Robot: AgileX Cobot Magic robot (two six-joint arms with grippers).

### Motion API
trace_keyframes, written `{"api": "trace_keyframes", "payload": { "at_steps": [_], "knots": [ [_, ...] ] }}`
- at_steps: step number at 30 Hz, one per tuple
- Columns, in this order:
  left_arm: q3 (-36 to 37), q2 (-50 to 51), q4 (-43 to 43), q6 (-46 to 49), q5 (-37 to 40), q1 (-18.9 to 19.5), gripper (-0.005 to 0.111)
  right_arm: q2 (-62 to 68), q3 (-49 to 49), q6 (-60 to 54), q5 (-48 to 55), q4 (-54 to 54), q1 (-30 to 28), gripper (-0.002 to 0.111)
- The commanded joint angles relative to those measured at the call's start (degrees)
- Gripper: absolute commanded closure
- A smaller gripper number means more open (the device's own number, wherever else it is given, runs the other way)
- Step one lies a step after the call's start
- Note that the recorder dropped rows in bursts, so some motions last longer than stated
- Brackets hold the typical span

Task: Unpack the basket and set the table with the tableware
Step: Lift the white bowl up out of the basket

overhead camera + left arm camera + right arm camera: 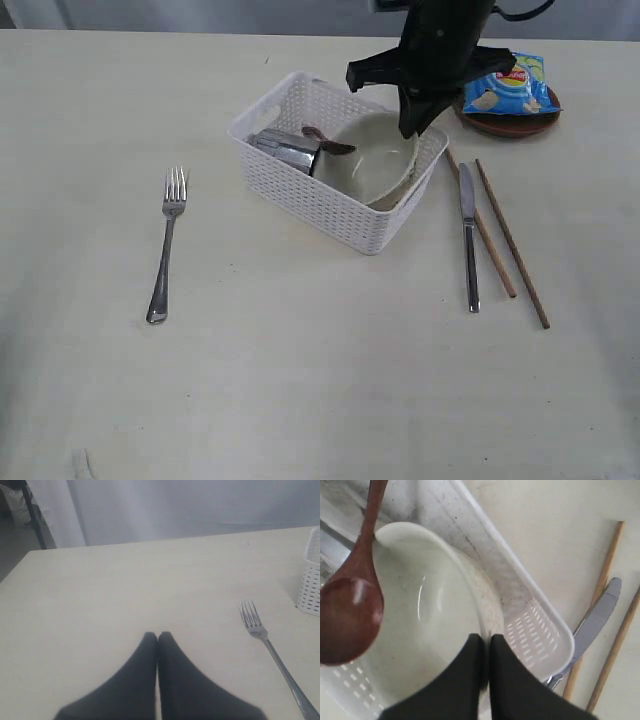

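Note:
The white basket (330,205) stands on the table (300,380) and holds the pale bowl (375,160), the steel cup (285,150) lying on its side, and the reddish-brown spoon (328,142). My right gripper (485,639) reaches down into the basket and is shut on the bowl's rim (487,605), one finger inside the bowl and one outside. The spoon (350,615) rests over the bowl. The fork (167,245) lies left of the basket; the knife (468,235) and two chopsticks (510,240) lie to its right. My left gripper (158,635) is shut and empty, well above the table near the fork (260,630).
A blue chip bag (508,88) sits on the brown plate (505,124) at the back right, just behind my right arm. The basket corner (312,580) shows in the left wrist view.

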Motion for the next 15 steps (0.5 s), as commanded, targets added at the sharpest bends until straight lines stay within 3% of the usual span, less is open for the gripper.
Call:
{"api": "trace_keyframes", "payload": {
  "at_steps": [1, 15],
  "knots": [
    [0.13, -0.11, -0.08, -0.13, -0.03, -0.29, 0.107, -3.65, -1.46, -0.73, 0.03, -1.87, -0.18, 0.109],
    [0.13, -0.11, -0.08, -0.13, -0.03, -0.29, 0.107, -5.81, -4.32, -0.73, 0.03, -2.15, -0.18, 0.109]
  ]
}}
